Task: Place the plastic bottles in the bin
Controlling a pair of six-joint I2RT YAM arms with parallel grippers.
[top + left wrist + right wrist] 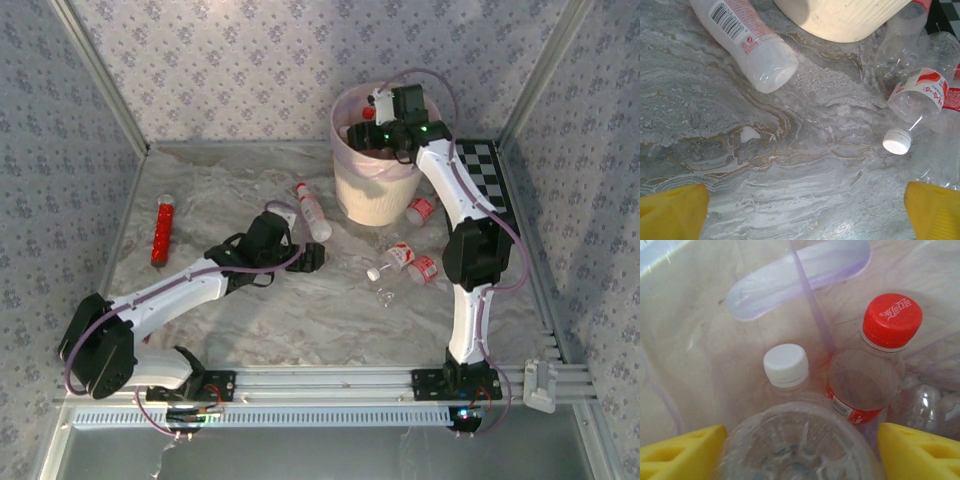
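Right gripper [801, 429] is down in the mouth of the bin [372, 195], with the lilac liner [800, 275] around it. A clear bottle [795, 452] sits base-up between its spread fingers. It cannot be told whether they are gripping it or have let go. Beneath stand a white-capped bottle [786, 367] and a red-capped bottle [867, 385], side by side.

Left gripper [806, 186] is released wide and holds nothing, low over the worktop [790, 150]. A barcode bottle [747, 37] lies near the bin's foot, and a crumpled bottle [917, 95] lies beside it to the right.
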